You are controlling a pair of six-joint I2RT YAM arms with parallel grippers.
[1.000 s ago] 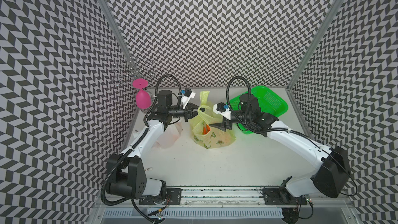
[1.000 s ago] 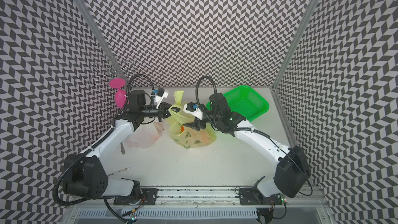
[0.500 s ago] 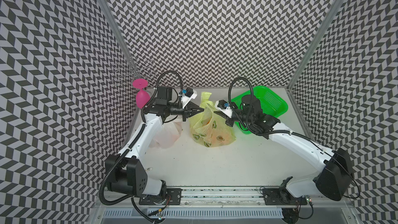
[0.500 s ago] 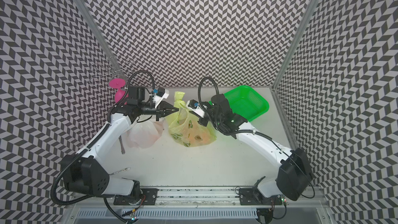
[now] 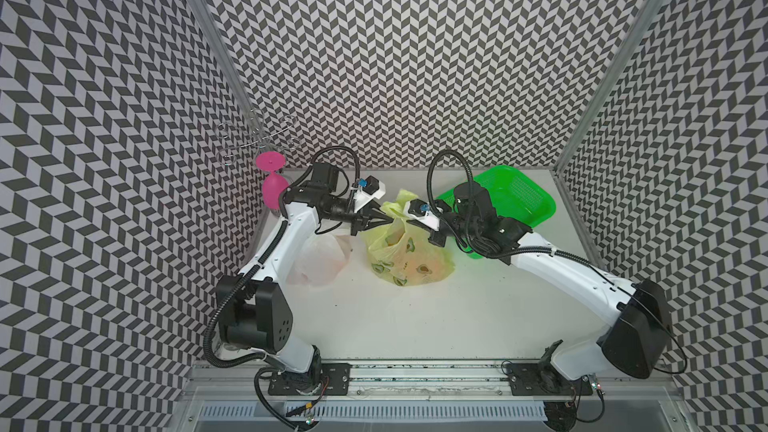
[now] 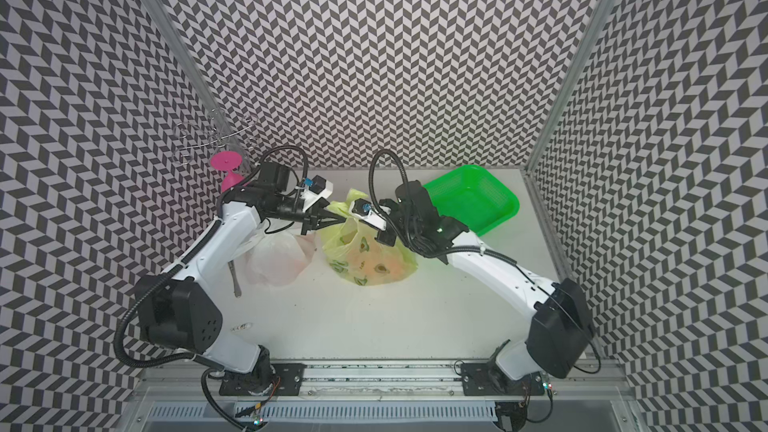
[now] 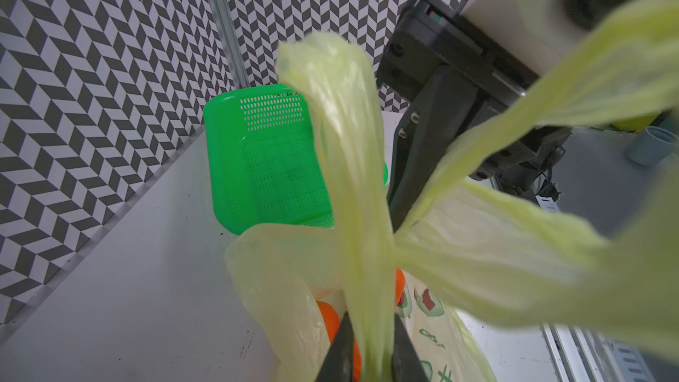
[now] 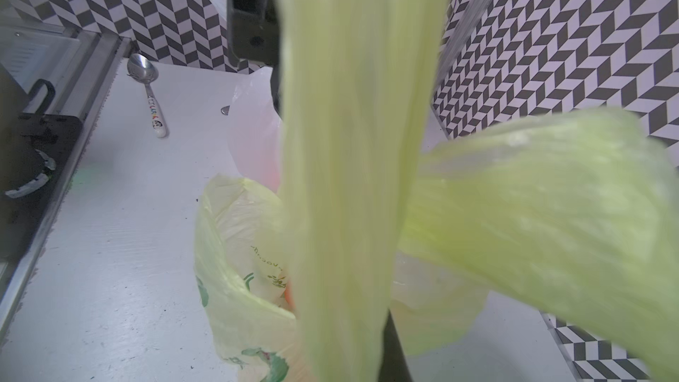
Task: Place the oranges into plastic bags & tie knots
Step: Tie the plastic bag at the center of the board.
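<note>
The yellow-green avocado-print plastic bag (image 5: 409, 257) (image 6: 370, 259) stands mid-table with oranges (image 7: 329, 319) showing through its mouth. Its two handle strips are drawn up and cross just above the mouth (image 7: 389, 237); no tied knot shows. My left gripper (image 5: 384, 220) (image 7: 373, 354) is slightly open and opening, with one strip (image 7: 345, 163) between its fingers. From the other side, my right gripper (image 5: 405, 224) (image 8: 349, 354) is shut on the other strip (image 8: 349, 141), which hides most of its jaws. The white plastic bag (image 5: 320, 259) (image 6: 276, 261) lies beside it, its top hidden under my left arm.
A green mesh basket (image 5: 515, 201) (image 7: 272, 156) sits at the back right, behind my right wrist. A pink goblet (image 5: 272, 189) and a wire rack (image 5: 257, 139) stand at the back left. A spoon (image 8: 148, 93) (image 6: 236, 280) lies near the left wall.
My right gripper closed on a handle strip and moved left over the bag toward the left gripper. The bag's open mouth has been drawn narrow and upward.
</note>
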